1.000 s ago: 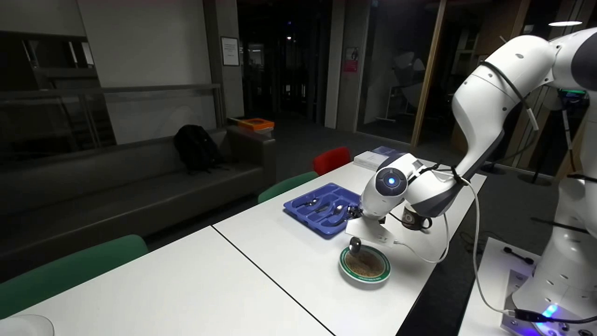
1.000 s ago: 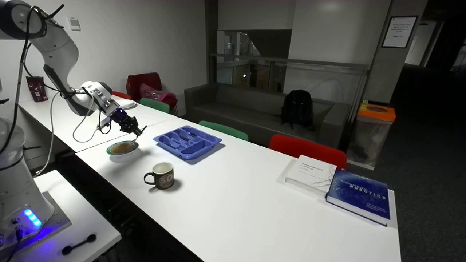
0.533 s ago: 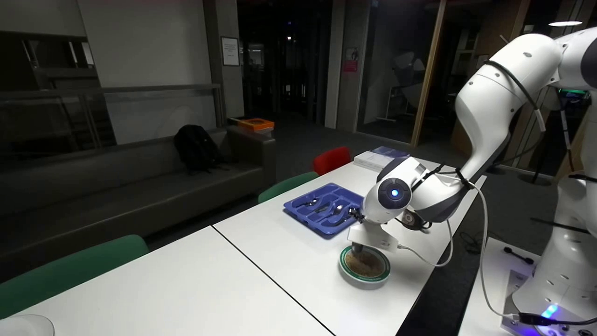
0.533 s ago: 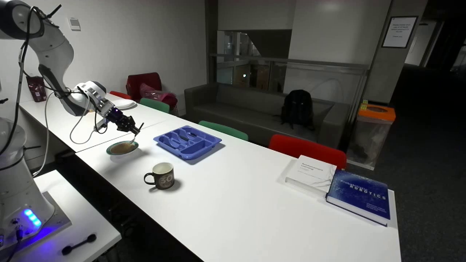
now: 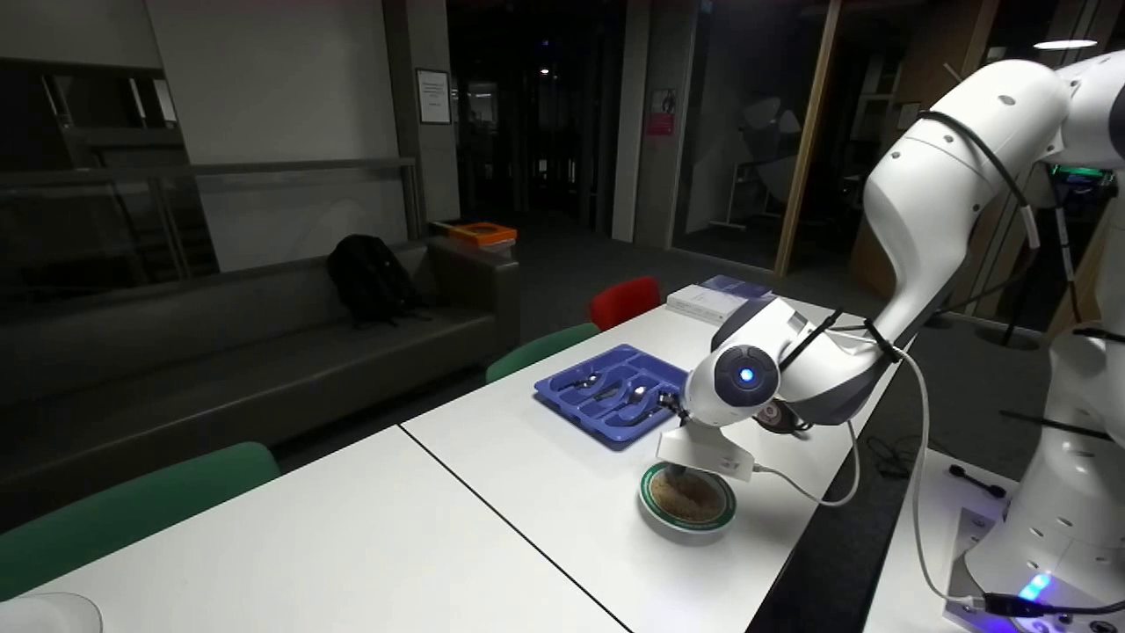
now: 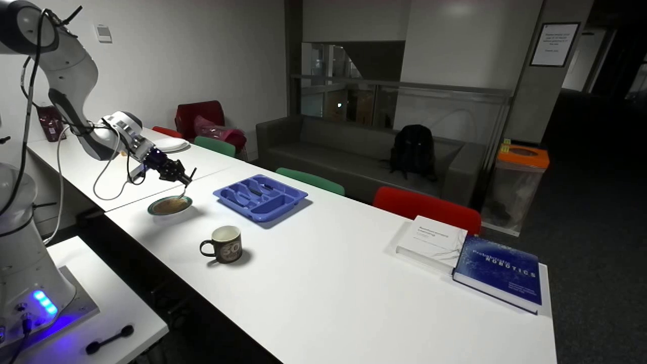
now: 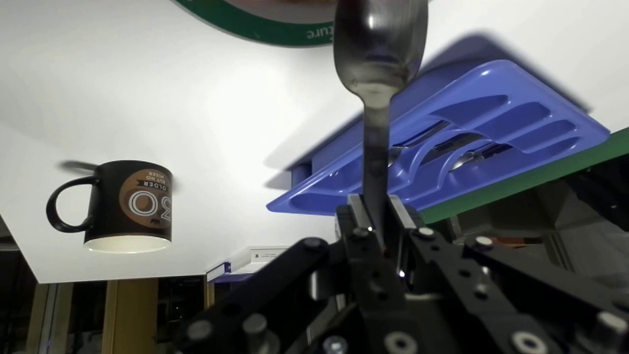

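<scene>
The hand (image 7: 377, 209) was clamped on the handle of a metal spoon (image 7: 377, 101), pressing it from both sides at the lower middle of the wrist view. From that grip the spoon's long axis ran almost straight up the frame, its bowl outermost and cut off by the top edge. A green-rimmed dish (image 7: 268, 31) showed at the same top edge, just left of the spoon's bowl, so the spoon appeared to point its working end at the dish, with the hand well back.

In an exterior view the dish stood right of centre, low in the frame, and the spoon's dark end lay against its upper-left inner side, close to the brown contents (image 5: 690, 501); whether it touched them could not be told. In both exterior views the hand was above the dish, which rested on the bench (image 6: 354, 273). Only one arm was present, so none other was nearer.

A blue cutlery tray (image 7: 494, 78) slanted across the right half of the wrist view, behind the spoon and apart from it. A dark mug (image 7: 130, 199) was at the left of that view, well apart from the dish.
</scene>
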Available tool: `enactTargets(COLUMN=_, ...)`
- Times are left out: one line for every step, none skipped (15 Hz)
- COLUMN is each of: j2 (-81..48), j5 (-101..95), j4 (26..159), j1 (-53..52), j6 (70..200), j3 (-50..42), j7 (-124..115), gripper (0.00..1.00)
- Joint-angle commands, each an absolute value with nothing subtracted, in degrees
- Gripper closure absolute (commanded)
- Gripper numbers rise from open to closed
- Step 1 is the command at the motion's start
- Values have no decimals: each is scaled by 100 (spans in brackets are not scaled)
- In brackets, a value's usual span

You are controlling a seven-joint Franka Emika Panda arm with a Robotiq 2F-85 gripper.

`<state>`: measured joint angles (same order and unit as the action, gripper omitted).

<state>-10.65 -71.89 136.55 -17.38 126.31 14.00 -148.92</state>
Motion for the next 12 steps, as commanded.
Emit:
enactTargets(j2=-793, j5=-7314, j4=13863, j1=-1803, j6=12365, j3=1529, j7=-14884, gripper=97)
enactTargets(j2=-779, j5=-7318, j4=13857, j1=-1817, j6=12329, j3=1557, j7=-14883, gripper=97)
enactTargets(j2=-766, j5=-7332, j4=13860, j1=-1834, j6=12311, j3=1581, j7=-14884, gripper=97)
enactTargets(j2=-745, j5=-7346, j4=13856, j1=-1855, j6=12271, j3=1595, j7=-14886, gripper=97)
enactTargets(j2=-740, j5=-7370, j4=13864, j1=-1872, j6=12236, j3=1608, j7=-14886, gripper=97)
enactTargets(j2=-725, j5=-7424, j4=13854, j1=-1877, j6=12181, j3=1612, j7=-14887, gripper=97)
enactTargets(j2=-740, j5=-7507, j4=13843, j1=-1871, j6=12196, j3=1600, j7=-14886, gripper=97)
enactTargets(j2=-742, j5=-7575, j4=13821, j1=-1864, j6=12201, j3=1592, j7=-14886, gripper=97)
enactTargets(j2=-784, j5=-7663, j4=13809, j1=-1840, j6=12261, j3=1578, j7=-14884, gripper=97)
enactTargets(j2=-807, j5=-7726, j4=13798, j1=-1817, j6=12314, j3=1568, j7=-14883, gripper=97)
enactTargets(j2=-857, j5=-7791, j4=13775, j1=-1778, j6=12402, j3=1545, j7=-14883, gripper=97)
enactTargets(j2=-891, j5=-7859, j4=13759, j1=-1742, j6=12476, j3=1521, j7=-14882, gripper=97)
